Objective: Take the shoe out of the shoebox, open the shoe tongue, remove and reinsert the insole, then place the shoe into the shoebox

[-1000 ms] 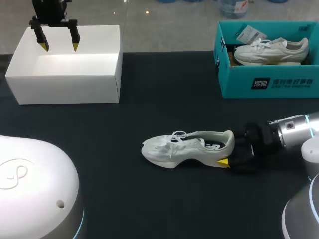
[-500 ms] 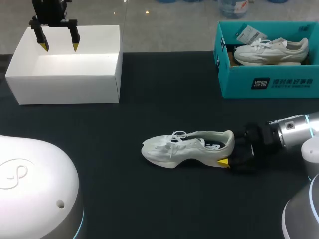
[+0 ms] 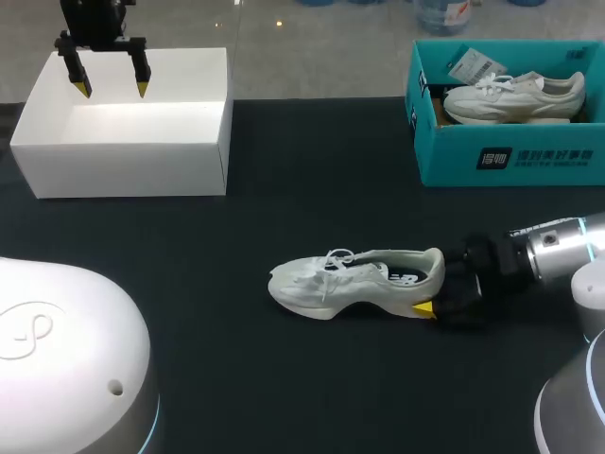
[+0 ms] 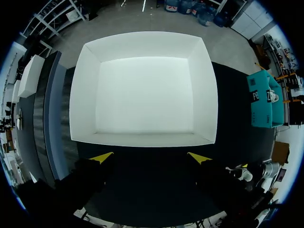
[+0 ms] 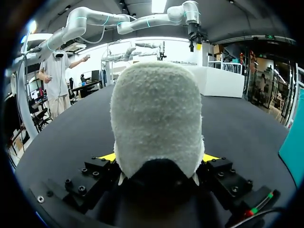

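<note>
A white shoe stands on its sole in the middle of the dark table, toe pointing left. My right gripper reaches in from the right and is shut on its heel. In the right wrist view the heel fills the space between the fingers, with a yellow tip pressed against each side of it; the right gripper sits low at the sole. An empty white shoebox stands at the back left. My left gripper hangs open above its front part, and its wrist view looks straight down into the white shoebox, the left gripper holding nothing.
A teal shoebox at the back right holds another white shoe and a paper tag. Bare dark table lies between the two boxes and around the shoe.
</note>
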`<action>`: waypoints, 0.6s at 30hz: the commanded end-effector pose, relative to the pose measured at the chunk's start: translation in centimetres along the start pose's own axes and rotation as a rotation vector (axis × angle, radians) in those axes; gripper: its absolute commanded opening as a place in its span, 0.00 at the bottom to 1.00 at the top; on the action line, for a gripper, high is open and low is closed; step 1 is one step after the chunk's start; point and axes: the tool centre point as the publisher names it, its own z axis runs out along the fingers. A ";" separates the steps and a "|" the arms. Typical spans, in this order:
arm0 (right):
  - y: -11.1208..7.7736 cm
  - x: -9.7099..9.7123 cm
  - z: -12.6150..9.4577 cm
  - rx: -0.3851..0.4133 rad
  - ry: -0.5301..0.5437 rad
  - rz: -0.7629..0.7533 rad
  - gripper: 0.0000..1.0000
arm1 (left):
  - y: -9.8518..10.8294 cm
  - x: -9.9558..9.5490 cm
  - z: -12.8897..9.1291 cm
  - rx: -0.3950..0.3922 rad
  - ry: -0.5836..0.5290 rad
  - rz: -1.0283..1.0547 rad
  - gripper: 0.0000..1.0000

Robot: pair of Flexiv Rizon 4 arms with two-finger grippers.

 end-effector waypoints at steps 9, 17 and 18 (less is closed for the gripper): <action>-0.2 -0.2 0.1 0.002 0.001 0.000 0.00 | 7.7 4.2 -1.9 0.086 0.005 -0.042 1.00; -0.2 -0.2 0.1 0.002 0.001 0.000 0.00 | 14.7 10.4 -0.5 0.134 -0.082 -0.004 1.00; -0.2 -0.2 0.1 0.002 0.001 0.000 0.00 | 15.4 11.3 -0.2 0.147 -0.102 0.003 1.00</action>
